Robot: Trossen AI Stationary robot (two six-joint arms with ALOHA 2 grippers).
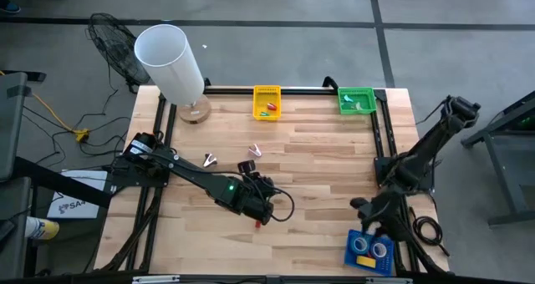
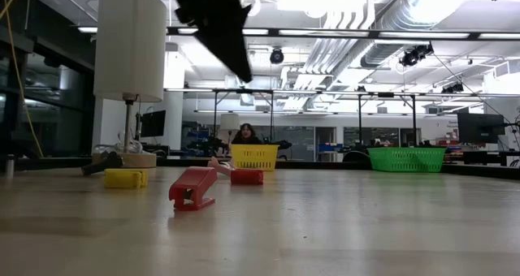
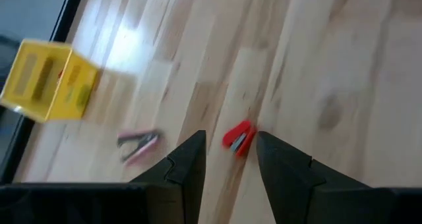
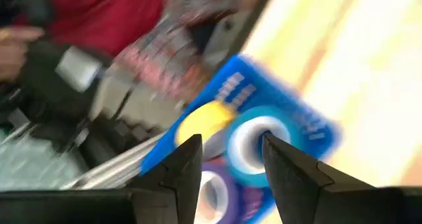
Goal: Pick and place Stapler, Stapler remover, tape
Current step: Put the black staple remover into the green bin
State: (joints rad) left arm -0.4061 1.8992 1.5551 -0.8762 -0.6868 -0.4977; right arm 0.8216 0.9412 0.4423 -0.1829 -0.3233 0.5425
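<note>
Left end effector (image 3: 227, 159), fingers apart and empty, hangs above small red plastic stapler (image 3: 239, 136). Risk: off-centre descent nudges stapler. Right end effector (image 4: 231, 159), apart, empty, over blue tape roll (image 4: 254, 145).

**A:** so what's the right wrist cam showing?

**B:** the right hand (image 4: 227, 161) is hanging over a blue basket (image 4: 310, 128) with its two dark fingers (image 4: 181, 168) sitting apart, nothing between them. A blue tape roll (image 4: 247, 145) is lying in the basket, a yellow block (image 4: 204, 122) just beside it, a purple roll (image 4: 214, 188) peeking out too.

**A:** anything around it?

**B:** pale wood tabletop (image 4: 356, 66) is showing on one side. Past the basket someone in a red top (image 4: 99, 13) is standing, all blurry.
</note>
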